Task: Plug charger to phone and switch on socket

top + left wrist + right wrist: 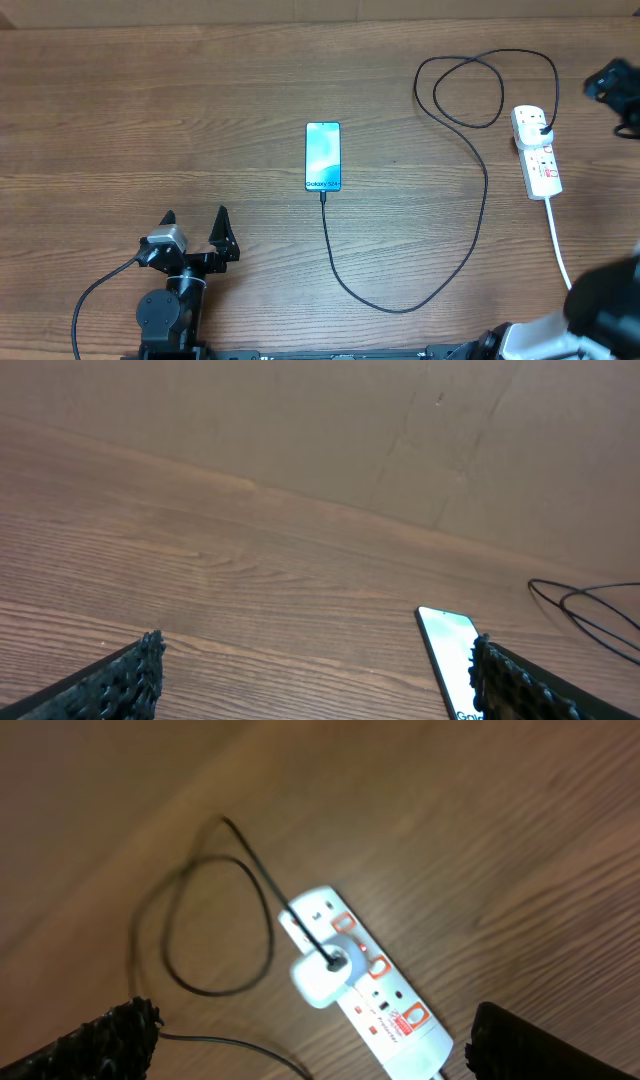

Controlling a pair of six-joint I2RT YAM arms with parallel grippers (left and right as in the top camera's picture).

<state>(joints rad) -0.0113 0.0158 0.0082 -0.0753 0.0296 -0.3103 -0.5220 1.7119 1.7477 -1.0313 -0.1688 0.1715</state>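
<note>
Both spread, L pincer, R pincer, charger touching phone, overhead only.

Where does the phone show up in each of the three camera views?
Overhead: the phone lies near the middle of the picture, screen up.
Left wrist: the phone is at the lower right, running off the bottom edge.
Right wrist: not in it.
Shared landmark: the black cable, which loops at the right edge in the left wrist view and runs to the power strip in the right wrist view.
</note>
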